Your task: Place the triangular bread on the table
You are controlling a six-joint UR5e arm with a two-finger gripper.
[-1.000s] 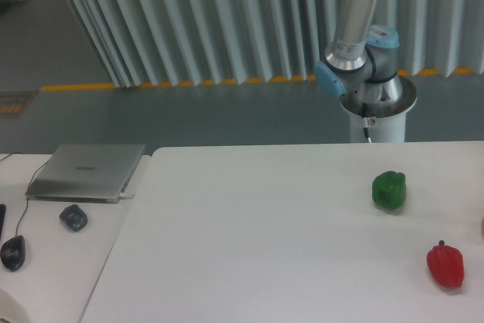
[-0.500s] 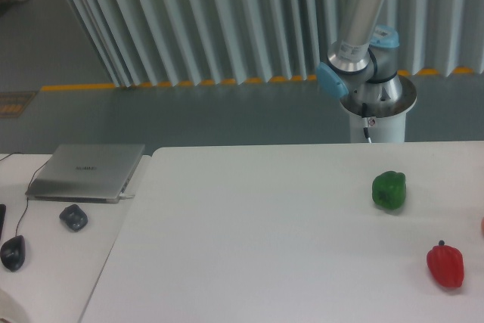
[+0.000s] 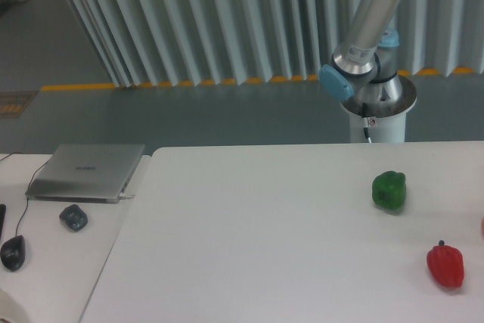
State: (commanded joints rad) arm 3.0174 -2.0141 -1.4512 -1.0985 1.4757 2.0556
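Note:
The white table (image 3: 257, 232) fills the lower right of the camera view. The triangular bread is out of view. Only the arm's lower links (image 3: 370, 20) and its base (image 3: 376, 104) show behind the table at the upper right, and the arm runs off the top of the frame. The gripper is out of view.
A green bell pepper (image 3: 389, 190) sits on the table at the right, with a red bell pepper (image 3: 445, 264) nearer the front right. On the adjoining desk at the left lie a closed laptop (image 3: 85, 172) and two mice (image 3: 73, 217) (image 3: 12, 252).
The arm's link has swung to the right and slightly down over the last second. The peppers and desk items have not moved.

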